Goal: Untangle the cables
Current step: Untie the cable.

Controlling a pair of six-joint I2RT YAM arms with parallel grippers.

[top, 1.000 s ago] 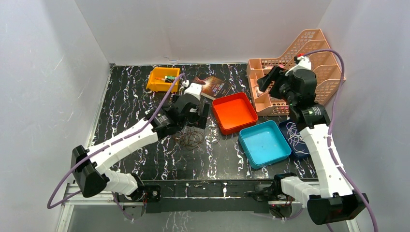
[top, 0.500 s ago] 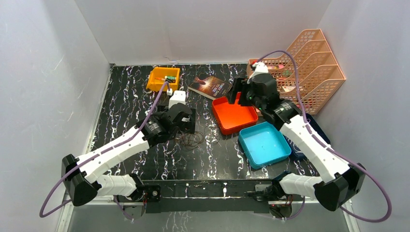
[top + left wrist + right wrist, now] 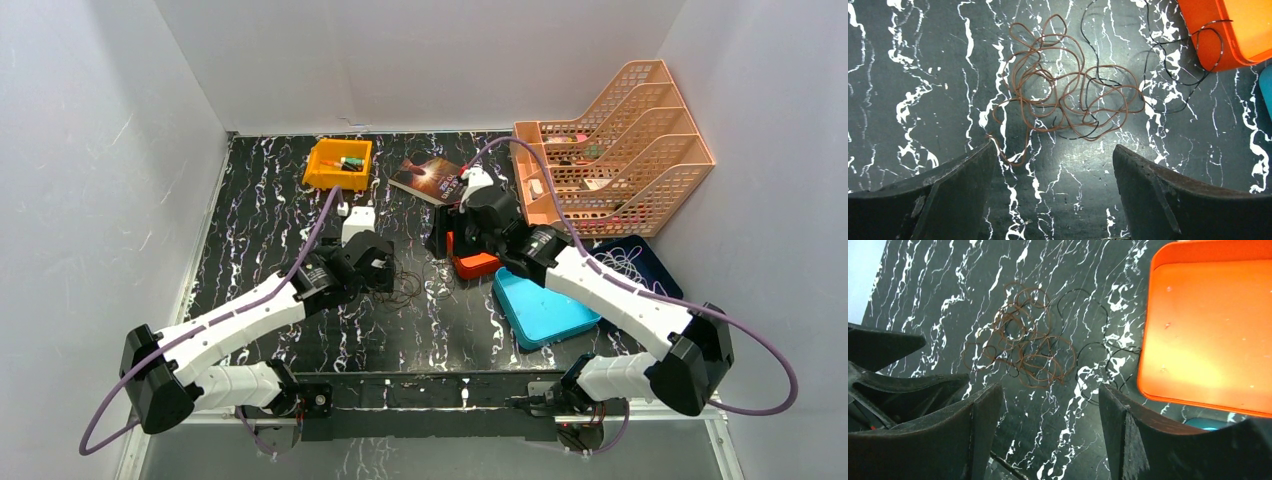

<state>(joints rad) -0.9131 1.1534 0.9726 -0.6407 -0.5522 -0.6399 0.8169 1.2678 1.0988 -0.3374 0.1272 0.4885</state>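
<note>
Nearest, the left pincer (image 3: 1053, 200) hung low over the table (image 3: 260, 220), fingers spread wide, nothing between them. Just ahead of its tips lay the cables (image 3: 1063, 95): a brown cord in loose loops, with a thin black cord (image 3: 1168, 85) threaded through it. That one trailed off to the pincer's right, one loop lying over the corner of the orange tray (image 3: 1243, 30).

The right pincer (image 3: 1048, 440) faced the same heap from the opposite side, likewise parted and empty. The tangle sat ahead and a little left of its tips, the tray to its right. Probably each stood open to take a separate strand and draw the two apart.

Beyond the right arm were a teal tray (image 3: 530, 310) and a navy tray (image 3: 650, 255) holding a whitish cord (image 3: 615, 262).

Surface: glossy black with white veining, so the black cord read poorly against it. Far edge: yellow bin (image 3: 338, 163), book (image 3: 430, 177), peach file rack (image 3: 610, 140). Plain white walls (image 3: 400, 60) closed in three sides.
</note>
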